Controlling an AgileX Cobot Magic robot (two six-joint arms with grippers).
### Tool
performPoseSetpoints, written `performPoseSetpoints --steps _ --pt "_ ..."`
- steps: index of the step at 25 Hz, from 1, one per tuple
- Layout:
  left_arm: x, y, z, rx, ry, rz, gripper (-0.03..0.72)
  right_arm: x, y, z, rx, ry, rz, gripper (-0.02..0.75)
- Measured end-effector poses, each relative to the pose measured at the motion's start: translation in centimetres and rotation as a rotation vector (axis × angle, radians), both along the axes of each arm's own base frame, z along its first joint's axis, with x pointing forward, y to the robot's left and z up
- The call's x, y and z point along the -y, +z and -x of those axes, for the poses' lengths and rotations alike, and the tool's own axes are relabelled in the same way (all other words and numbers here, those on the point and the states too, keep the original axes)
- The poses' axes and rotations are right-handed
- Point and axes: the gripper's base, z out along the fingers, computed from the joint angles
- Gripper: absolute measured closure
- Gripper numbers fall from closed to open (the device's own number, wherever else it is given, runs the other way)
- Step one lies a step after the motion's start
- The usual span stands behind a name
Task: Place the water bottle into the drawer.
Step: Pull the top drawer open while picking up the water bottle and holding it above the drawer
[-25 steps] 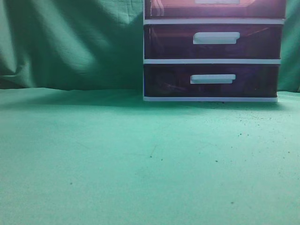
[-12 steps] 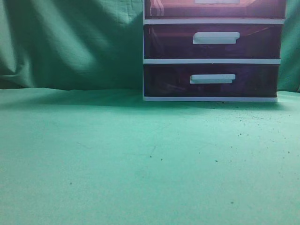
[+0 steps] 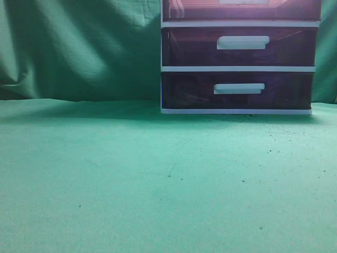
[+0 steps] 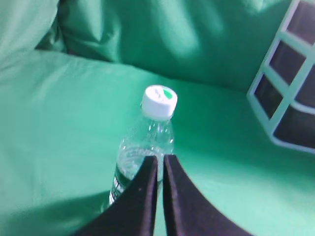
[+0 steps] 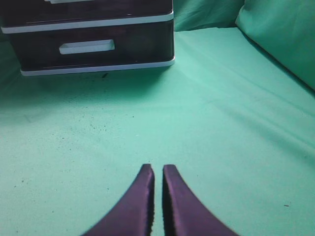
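A clear water bottle (image 4: 147,140) with a white cap (image 4: 159,102) stands upright on the green cloth in the left wrist view. My left gripper (image 4: 160,157) is shut and empty, its tips just in front of the bottle and hiding part of its lower body. The drawer (image 3: 242,9), reddish-fronted and closed, is the top one of the white-framed unit, cut off by the top edge of the exterior view. My right gripper (image 5: 158,167) is shut and empty above bare cloth, well in front of the unit. Neither gripper nor the bottle shows in the exterior view.
Two darker purple drawers (image 3: 239,46) with white handles sit below the top one; they also show in the right wrist view (image 5: 93,46). The unit's side (image 4: 290,73) is right of the bottle. Green cloth (image 3: 158,174) covers the table and hangs behind.
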Motion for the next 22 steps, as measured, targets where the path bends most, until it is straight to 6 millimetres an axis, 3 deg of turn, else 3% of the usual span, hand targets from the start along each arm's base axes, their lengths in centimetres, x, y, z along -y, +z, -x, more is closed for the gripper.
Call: performPoseSetpoints --steps 7,11,12,13,16,18,20,22 --pt "0.0 -1.2 -1.7 -0.087 -0.001 0.008 0.688 0.0 0.0 0.0 0.000 0.000 0.000 0.689" --pt "0.7 -0.5 -3.0 -0.104 -0.132 -0.285 0.688 0.0 0.0 0.0 0.000 0.000 0.000 0.689" --pt "0.8 -0.4 -3.5 -0.121 -0.152 -0.320 0.639 0.0 0.0 0.0 0.000 0.000 0.000 0.689" --pt "0.8 -0.2 -4.0 -0.146 -0.154 -0.319 0.639 0.0 0.0 0.0 0.000 0.000 0.000 0.689" --pt "0.5 -0.5 -5.2 -0.244 -0.127 -0.263 0.390 0.0 0.0 0.0 0.000 0.000 0.000 0.689" --pt "0.4 -1.0 -5.8 -0.299 -0.113 -0.214 0.169 0.0 0.0 0.0 0.000 0.000 0.000 0.689" --pt "0.4 -1.7 -6.2 -0.348 -0.097 -0.153 0.062 0.0 0.0 0.0 0.000 0.000 0.000 0.689" --pt "0.4 -2.0 -6.5 -0.369 -0.094 -0.137 0.034 0.0 0.0 0.0 0.000 0.000 0.000 0.689"
